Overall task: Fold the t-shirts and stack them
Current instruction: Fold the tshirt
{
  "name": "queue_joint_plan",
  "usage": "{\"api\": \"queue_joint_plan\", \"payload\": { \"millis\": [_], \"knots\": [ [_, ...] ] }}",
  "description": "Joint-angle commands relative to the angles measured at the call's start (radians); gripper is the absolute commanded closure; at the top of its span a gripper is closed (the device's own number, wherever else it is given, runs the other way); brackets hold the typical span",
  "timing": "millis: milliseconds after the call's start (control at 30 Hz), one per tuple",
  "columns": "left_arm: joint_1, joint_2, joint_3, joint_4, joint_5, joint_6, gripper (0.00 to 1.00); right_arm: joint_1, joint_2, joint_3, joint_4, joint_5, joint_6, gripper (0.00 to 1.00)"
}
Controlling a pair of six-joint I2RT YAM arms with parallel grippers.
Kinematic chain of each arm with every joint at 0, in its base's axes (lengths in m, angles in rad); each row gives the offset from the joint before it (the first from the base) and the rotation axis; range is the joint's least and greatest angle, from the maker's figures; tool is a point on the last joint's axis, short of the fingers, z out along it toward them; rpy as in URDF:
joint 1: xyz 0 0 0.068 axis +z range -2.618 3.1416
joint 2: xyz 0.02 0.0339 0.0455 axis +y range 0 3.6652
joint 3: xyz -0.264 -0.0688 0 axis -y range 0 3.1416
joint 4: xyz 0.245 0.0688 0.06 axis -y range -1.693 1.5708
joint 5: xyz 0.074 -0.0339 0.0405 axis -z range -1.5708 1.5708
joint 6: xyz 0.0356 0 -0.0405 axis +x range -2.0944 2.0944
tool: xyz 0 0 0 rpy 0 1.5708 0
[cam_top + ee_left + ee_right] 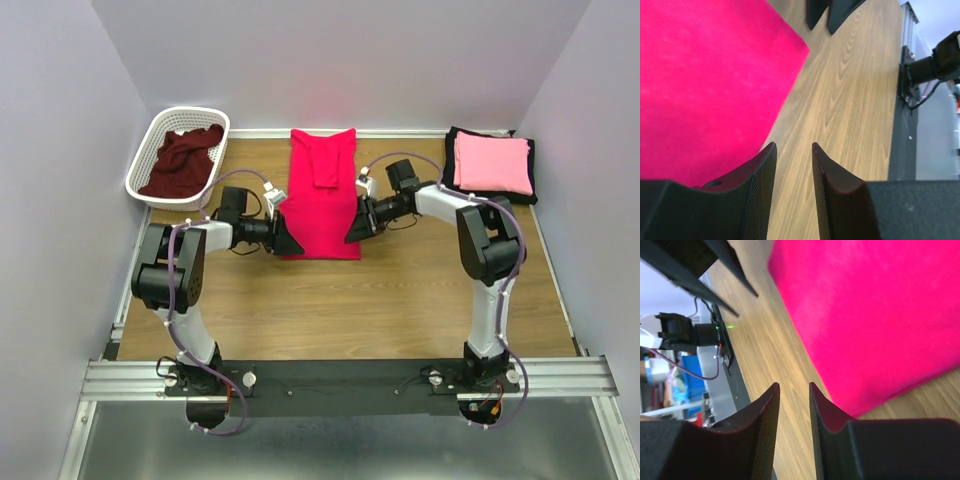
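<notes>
Top view: your crimson-red t-shirt (322, 200) lies flat, folded into a long strip with a sleeve turned in. The left gripper (291, 242) and right gripper (353, 231) flank its near corners.
Left wrist: jaws slightly parted and empty; the smooth shirt edge (705, 75) is just beside them.
Right wrist: jaws narrowly parted, gripping nothing; the shirt corner (875, 310) is just beside them.

The red shirt (322, 200) is soft matt cloth with a faint nap. The table (420, 300) is smooth wood grain, slightly shiny. The basket (148, 150), upper left, is white plastic lattice. The left fingers (760, 185) are matt black and finely dimpled. The rail (350, 375) is ribbed metal.
</notes>
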Motion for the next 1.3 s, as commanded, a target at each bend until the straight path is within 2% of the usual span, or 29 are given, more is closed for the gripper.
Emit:
{"api": "queue_joint_plan", "payload": {
  "millis": [0,200,267,333,367,400,433,467,567,633,667,700,767,867,900,967,1100,1267],
  "knots": [
    [-0.014,0.071,-0.045,0.146,-0.021,-0.122,0.58,0.023,0.095,-0.018,-0.007,0.009,0.02,0.64],
    [0.03,0.143,-0.041,0.142,-0.077,-0.109,0.58,0.018,0.126,-0.045,-0.013,0.074,-0.008,0.66],
    [0.059,0.153,-0.039,0.093,-0.084,-0.088,0.59,0.001,0.111,-0.053,-0.025,0.097,-0.019,0.67],
    [0.072,0.15,-0.028,-0.023,-0.052,-0.013,0.59,-0.01,0.091,-0.052,-0.06,0.12,-0.057,0.67],
    [0.075,0.133,-0.013,-0.098,-0.042,0.062,0.59,-0.02,0.061,-0.03,-0.139,0.148,-0.142,0.67],
    [0.075,0.118,0.025,-0.175,-0.042,0.217,0.58,-0.022,0.043,-0.012,-0.186,0.162,-0.186,0.67],
    [0.078,0.095,0.043,-0.287,-0.048,0.249,0.57,-0.022,0.019,0.005,-0.229,0.177,-0.229,0.67],
    [0.085,0.038,0.053,-0.32,-0.035,0.274,0.56,-0.022,-0.027,0.033,-0.293,0.209,-0.297,0.67],
    [0.087,-0.059,0.149,-0.459,-0.102,0.453,0.54,-0.017,-0.098,0.059,-0.347,0.266,-0.391,0.61],
    [0.087,-0.1,0.217,-0.499,-0.185,0.568,0.52,0.012,-0.153,0.065,-0.356,0.373,-0.509,0.54],
    [0.087,-0.14,0.231,-0.501,-0.206,0.607,0.5,0.024,-0.182,0.048,-0.35,0.454,-0.587,0.48],
    [0.084,-0.16,0.237,-0.498,-0.249,0.648,0.48,0.035,-0.193,0.033,-0.336,0.485,-0.618,0.46],
    [0.061,-0.212,0.21,-0.487,-0.304,0.827,0.46,0.072,-0.226,-0.019,-0.265,0.574,-0.686,0.44],
    [0.007,-0.284,0.131,-0.429,-0.367,0.999,0.45,0.148,-0.243,-0.062,-0.171,0.651,-0.747,0.44],
    [-0.01,-0.298,0.104,-0.424,-0.381,1.124,0.45,0.167,-0.248,-0.074,-0.149,0.682,-0.773,0.44],
    [-0.068,-0.336,0.003,-0.403,-0.438,1.255,0.45,0.22,-0.245,-0.104,-0.096,0.709,-0.796,0.44],
    [-0.16,-0.361,-0.083,-0.295,-0.51,1.288,0.47,0.285,-0.221,-0.145,-0.022,0.745,-0.819,0.46],
    [-0.205,-0.286,-0.082,-0.288,-0.565,1.3,0.49,0.322,-0.182,-0.16,0.007,0.759,-0.829,0.48]
  ]
}}
